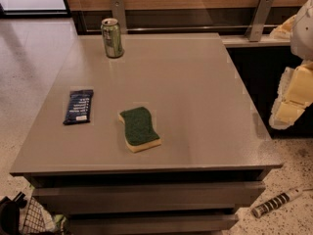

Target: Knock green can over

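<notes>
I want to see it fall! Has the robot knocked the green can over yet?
Not yet. Nothing looks done: the green can stands upright at the far left corner of the table. The gripper hangs off the table's right side, far from the can and touching nothing. All of it is left: reach across and tip the can. The sponge and blue packet lie nearer the front.

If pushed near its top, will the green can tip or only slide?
It will probably tip: the green can stands upright, tall and narrow. The smooth table may let it slide first. Once down, its round body would likely roll. The gripper hangs beyond the table's right edge.
</notes>
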{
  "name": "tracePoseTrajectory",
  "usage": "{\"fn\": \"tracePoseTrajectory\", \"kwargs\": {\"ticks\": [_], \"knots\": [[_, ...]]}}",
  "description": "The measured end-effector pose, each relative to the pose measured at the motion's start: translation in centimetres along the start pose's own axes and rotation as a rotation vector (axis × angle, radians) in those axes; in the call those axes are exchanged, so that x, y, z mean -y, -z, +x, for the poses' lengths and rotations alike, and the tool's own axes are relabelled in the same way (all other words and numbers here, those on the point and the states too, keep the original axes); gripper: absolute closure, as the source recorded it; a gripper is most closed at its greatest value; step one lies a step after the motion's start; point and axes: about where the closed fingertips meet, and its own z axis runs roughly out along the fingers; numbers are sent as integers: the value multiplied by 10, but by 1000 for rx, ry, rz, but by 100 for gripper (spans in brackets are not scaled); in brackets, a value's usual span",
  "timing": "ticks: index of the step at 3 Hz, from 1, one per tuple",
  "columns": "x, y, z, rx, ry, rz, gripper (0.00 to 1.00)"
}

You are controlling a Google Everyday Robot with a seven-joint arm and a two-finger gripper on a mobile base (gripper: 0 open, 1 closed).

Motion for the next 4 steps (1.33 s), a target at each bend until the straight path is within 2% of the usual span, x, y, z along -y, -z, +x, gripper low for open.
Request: {"fn": "tracePoseTrajectory", "kwargs": {"ticks": [1,2,3,4], "knots": [[0,0,0,0,0,0,0],[8,-1,-5,35,-11,24,0],[31,-6,-20,150,-67,77,0],[46,-25,-32,350,-182,99,0]]}}
